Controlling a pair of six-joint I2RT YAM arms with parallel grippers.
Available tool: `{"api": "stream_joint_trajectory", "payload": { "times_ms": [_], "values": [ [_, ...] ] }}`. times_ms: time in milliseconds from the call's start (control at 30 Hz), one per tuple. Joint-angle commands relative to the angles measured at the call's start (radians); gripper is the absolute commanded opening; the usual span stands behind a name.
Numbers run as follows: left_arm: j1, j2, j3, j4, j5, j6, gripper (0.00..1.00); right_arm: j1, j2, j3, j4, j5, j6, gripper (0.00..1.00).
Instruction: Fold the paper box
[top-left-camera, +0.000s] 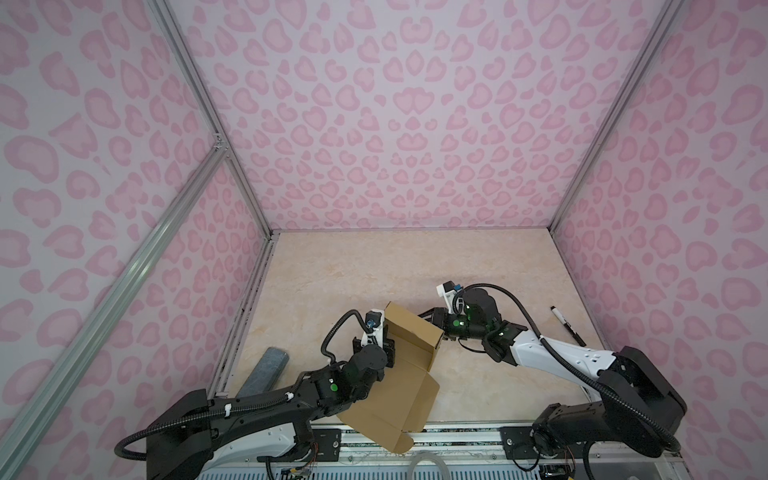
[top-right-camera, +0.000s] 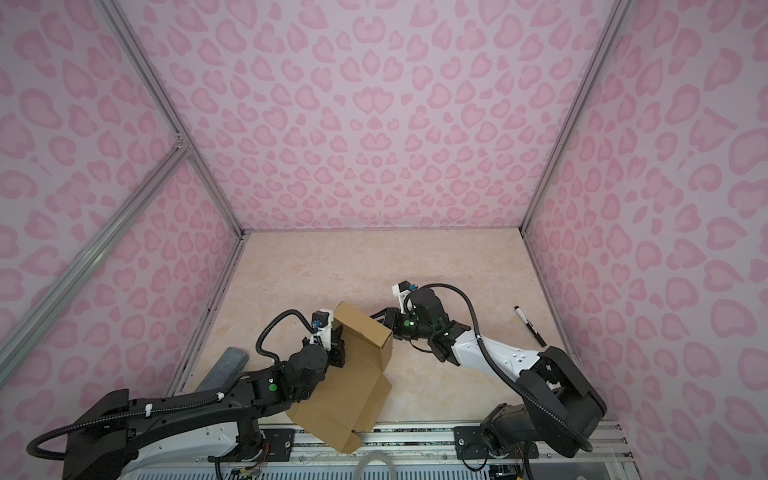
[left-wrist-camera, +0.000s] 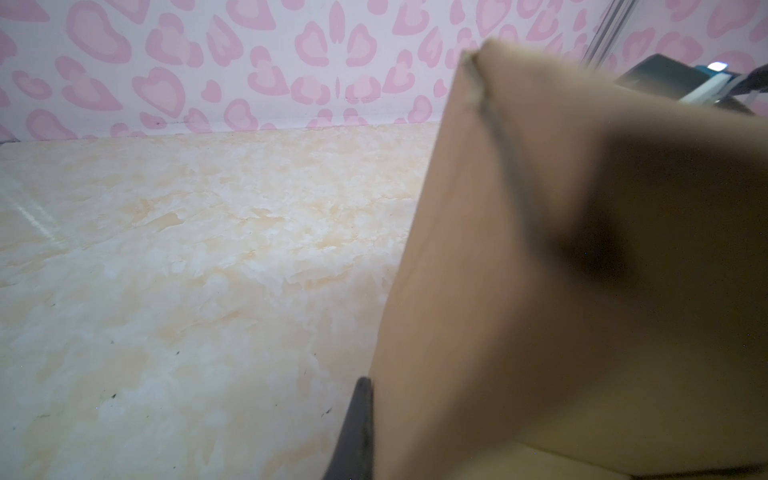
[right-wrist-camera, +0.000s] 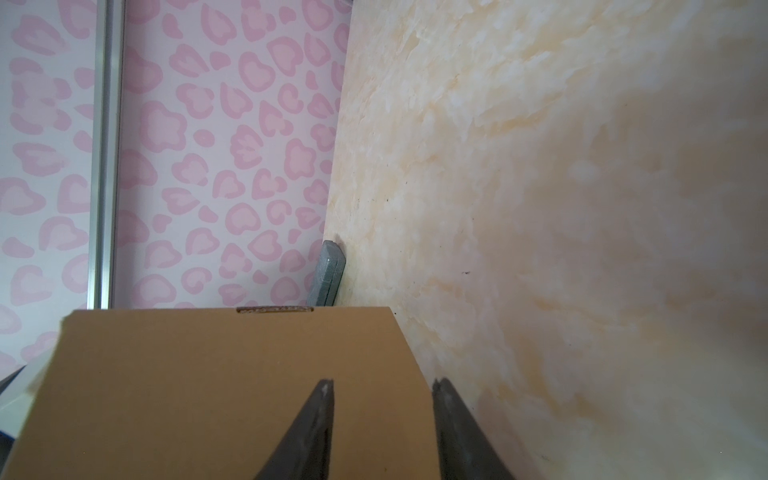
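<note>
The paper box (top-left-camera: 405, 376) (top-right-camera: 353, 386) is brown cardboard, partly folded, near the table's front edge in both top views. Its lower flaps hang over the front rail, and one folded panel (top-left-camera: 415, 326) stands raised at its far end. My left gripper (top-left-camera: 390, 345) (top-right-camera: 338, 348) is shut on the box's left wall. In the left wrist view one finger (left-wrist-camera: 360, 415) presses against the cardboard (left-wrist-camera: 540, 291), which hides the other. My right gripper (top-left-camera: 424, 315) (top-right-camera: 376, 316) is at the raised panel's right end. Its fingers stand apart over the panel's edge (right-wrist-camera: 232, 395), nothing pinched between them.
A grey felt block (top-left-camera: 266, 372) (top-right-camera: 226, 368) (right-wrist-camera: 330, 270) leans at the left wall. A black marker pen (top-left-camera: 567, 326) (top-right-camera: 530, 326) lies near the right wall. Pink patterned walls enclose the marble table (top-left-camera: 415, 266) on three sides. A metal rail (top-left-camera: 457, 436) runs along the front.
</note>
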Motion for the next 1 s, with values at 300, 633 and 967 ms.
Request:
{"api": "stream_joint_trajectory", "payload": {
  "times_ms": [300,633,967],
  "values": [
    [0.022,-0.013,-0.002,-0.023,-0.076,-0.088,0.03,0.018,-0.021,0.005,-0.004,-0.024,-0.025,0.42],
    [0.054,-0.050,-0.054,0.034,-0.004,-0.103,0.03,-0.017,-0.057,0.001,-0.064,0.003,-0.061,0.44],
    [0.060,-0.097,-0.081,0.039,0.060,-0.104,0.04,-0.136,-0.190,-0.010,-0.251,0.153,-0.119,0.45]
  ]
}}
